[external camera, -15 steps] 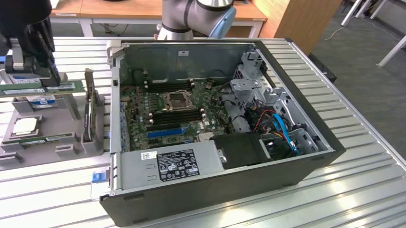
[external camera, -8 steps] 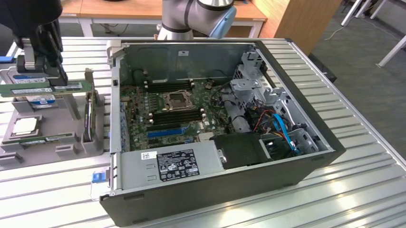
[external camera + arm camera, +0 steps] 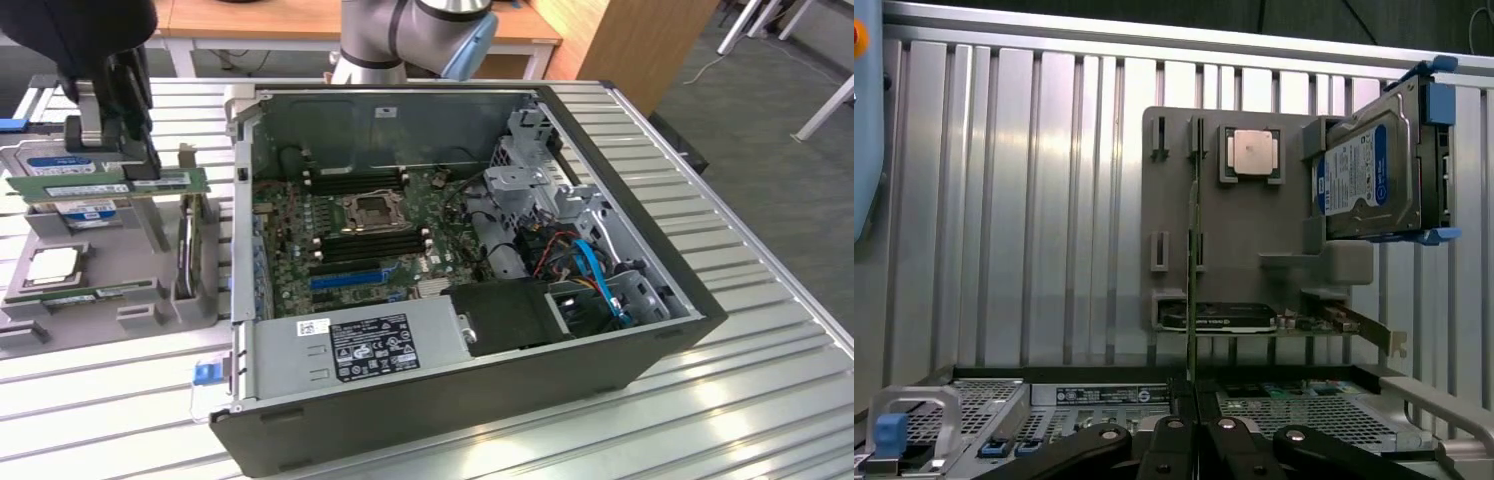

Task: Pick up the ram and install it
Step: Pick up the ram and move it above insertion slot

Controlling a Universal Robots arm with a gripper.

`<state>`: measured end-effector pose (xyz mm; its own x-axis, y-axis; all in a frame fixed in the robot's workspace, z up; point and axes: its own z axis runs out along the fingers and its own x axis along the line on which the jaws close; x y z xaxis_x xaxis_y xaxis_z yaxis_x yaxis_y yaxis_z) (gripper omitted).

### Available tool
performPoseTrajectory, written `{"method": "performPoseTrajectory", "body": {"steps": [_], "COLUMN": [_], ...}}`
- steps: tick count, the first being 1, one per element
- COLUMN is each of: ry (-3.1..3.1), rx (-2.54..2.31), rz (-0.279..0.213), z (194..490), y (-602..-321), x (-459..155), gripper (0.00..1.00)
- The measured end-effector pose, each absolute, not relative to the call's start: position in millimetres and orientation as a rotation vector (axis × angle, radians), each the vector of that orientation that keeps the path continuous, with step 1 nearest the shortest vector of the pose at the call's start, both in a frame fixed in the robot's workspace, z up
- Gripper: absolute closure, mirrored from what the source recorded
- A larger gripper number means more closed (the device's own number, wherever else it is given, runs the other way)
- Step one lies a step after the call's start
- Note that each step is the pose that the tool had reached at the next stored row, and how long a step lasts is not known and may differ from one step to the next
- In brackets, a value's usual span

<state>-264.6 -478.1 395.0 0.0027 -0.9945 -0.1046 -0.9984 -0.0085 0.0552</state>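
The black two-fingered end effector (image 3: 138, 165) (image 3: 1194, 440) is gripping the long, thin green circuit-board ram stick with a white label (image 3: 167, 183) (image 3: 1192, 260), its fingers drawn narrow against the board's two flat faces. In the exterior view the stick is hanging level from the fingers, at the exterior view's left of the open black computer case (image 3: 534, 330). It is held well clear above the upright posts of the grey plastic parts holder (image 3: 80, 320) (image 3: 1274, 230). In the wrist view the stick is showing edge-on as a thin line running out from between the fingertips across the holder.

The holder is resting on the slatted silver metal desk (image 3: 747, 400) (image 3: 1034, 200). It is carrying a square silver processor chip (image 3: 54, 265) (image 3: 1254, 152), a boxy hard drive with a blue-and-white label (image 3: 87, 212) (image 3: 1364, 175) and a larger green expansion card with a metal bracket (image 3: 190, 250) (image 3: 1334, 320).

Inside the case, the green motherboard (image 3: 287, 230) is lying flat, with its black memory slots (image 3: 367, 243) sitting empty beside the processor socket, well apart from the held stick.
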Motion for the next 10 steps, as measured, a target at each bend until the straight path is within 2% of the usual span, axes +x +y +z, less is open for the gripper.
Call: {"method": "performPoseTrajectory", "body": {"steps": [10], "ry": [2.189], "rx": [-2.201], "rz": [0.181], "z": [395.0], "y": [-478.1], "x": [-243.7], "gripper": [0.89]}}
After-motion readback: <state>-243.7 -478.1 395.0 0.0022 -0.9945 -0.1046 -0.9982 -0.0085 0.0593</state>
